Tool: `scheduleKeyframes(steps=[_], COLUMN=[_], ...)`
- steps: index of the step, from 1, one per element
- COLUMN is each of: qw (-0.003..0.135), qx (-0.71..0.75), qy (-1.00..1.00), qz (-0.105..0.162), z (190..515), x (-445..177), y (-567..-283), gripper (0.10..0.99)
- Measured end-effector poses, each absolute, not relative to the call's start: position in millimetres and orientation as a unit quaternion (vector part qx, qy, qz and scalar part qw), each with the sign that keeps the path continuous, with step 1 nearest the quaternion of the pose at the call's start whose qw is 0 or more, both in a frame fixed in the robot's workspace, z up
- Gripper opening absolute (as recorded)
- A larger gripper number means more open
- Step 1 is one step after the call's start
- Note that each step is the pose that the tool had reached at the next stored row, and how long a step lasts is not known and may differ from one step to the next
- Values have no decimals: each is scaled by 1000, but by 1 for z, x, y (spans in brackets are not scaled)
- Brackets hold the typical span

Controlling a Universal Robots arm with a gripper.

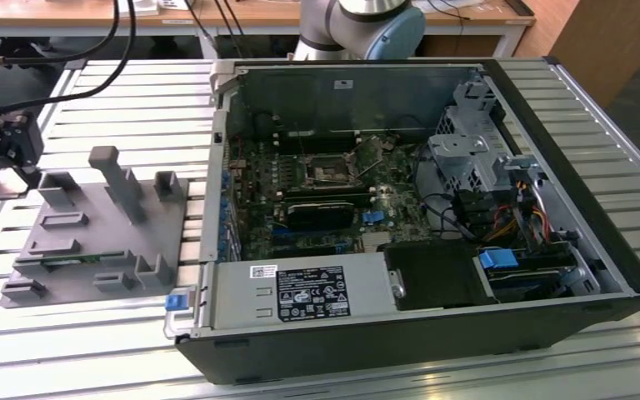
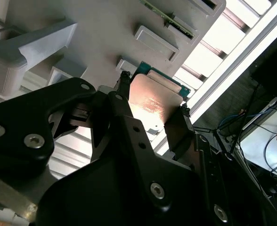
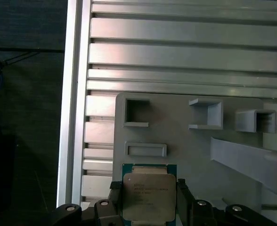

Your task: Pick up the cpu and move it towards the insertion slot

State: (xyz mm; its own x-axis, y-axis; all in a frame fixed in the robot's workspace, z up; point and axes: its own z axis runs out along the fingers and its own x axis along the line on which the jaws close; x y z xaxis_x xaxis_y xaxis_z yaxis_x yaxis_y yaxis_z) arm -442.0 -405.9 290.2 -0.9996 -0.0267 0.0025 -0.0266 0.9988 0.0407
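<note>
- The gripper (image 3: 149,205) is squeezing the cpu (image 3: 149,195) from two sides. Its fingers (image 3: 116,202) are closed in just as wide as the chip.
- The cpu is sitting over one end of the grey fixture (image 3: 185,146), with its shiny top facing up.
- I cannot tell if the cpu is touching the grey fixture.
- The insertion slot (image 1: 329,171) is lying inside the open computer case (image 1: 409,350). It is well apart from the grey fixture, off to the exterior view's right of it.

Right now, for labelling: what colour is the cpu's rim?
Teal-green cpu rim, best in first wrist view.
</note>
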Motion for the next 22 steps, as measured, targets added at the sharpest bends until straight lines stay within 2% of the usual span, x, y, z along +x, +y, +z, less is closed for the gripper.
scheduleKeyframes(steps=[22], qw=[2], qx=[13], qy=[-1000], qz=[-20], z=[309], x=[-442], y=[-406], gripper=[541])
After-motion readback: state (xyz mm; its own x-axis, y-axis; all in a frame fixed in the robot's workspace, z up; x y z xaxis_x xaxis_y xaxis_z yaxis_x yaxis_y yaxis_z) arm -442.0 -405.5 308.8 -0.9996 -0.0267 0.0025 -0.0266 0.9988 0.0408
